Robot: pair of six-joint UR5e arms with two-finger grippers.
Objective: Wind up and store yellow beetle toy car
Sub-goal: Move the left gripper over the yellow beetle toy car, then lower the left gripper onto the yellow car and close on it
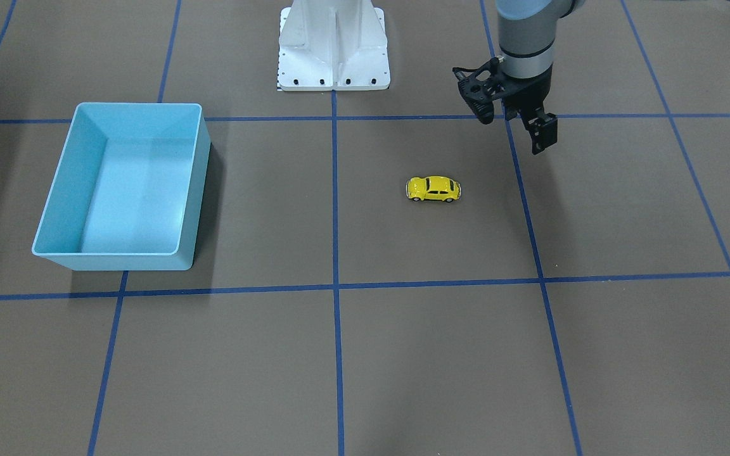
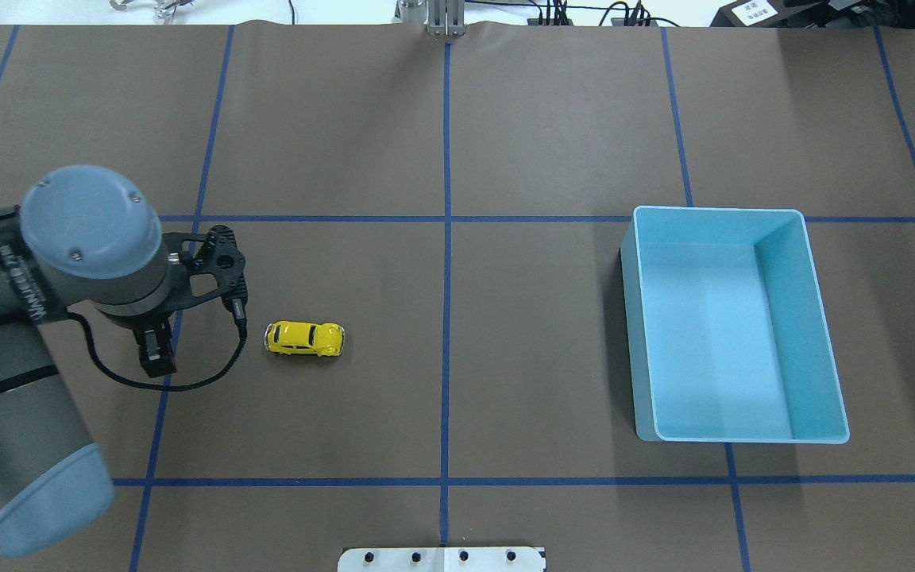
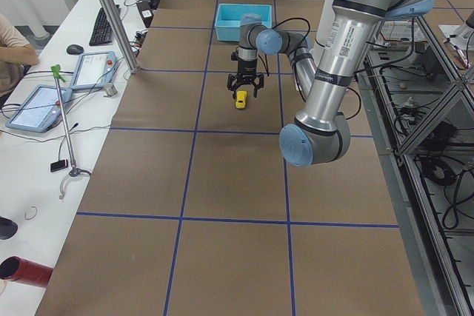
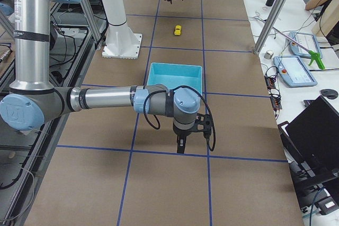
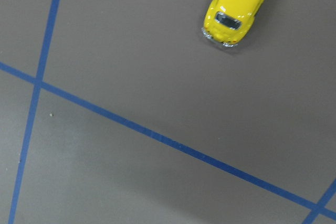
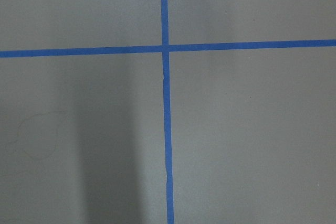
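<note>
The yellow beetle toy car (image 1: 433,189) stands on its wheels on the brown table, also in the overhead view (image 2: 304,338). Its rear end shows at the top of the left wrist view (image 5: 239,6). My left gripper (image 1: 541,138) hangs above the table beside the car, a short way off on the robot's left, also in the overhead view (image 2: 157,356). It looks open and holds nothing. My right gripper (image 4: 181,145) shows only in the exterior right view, high over the table past the bin. It is open.
The light blue bin (image 2: 716,209) stands on the robot's right side and has nothing in it, also in the front-facing view (image 1: 197,190). The robot's white base (image 1: 333,44) is at the table's near edge. Blue tape lines cross the table.
</note>
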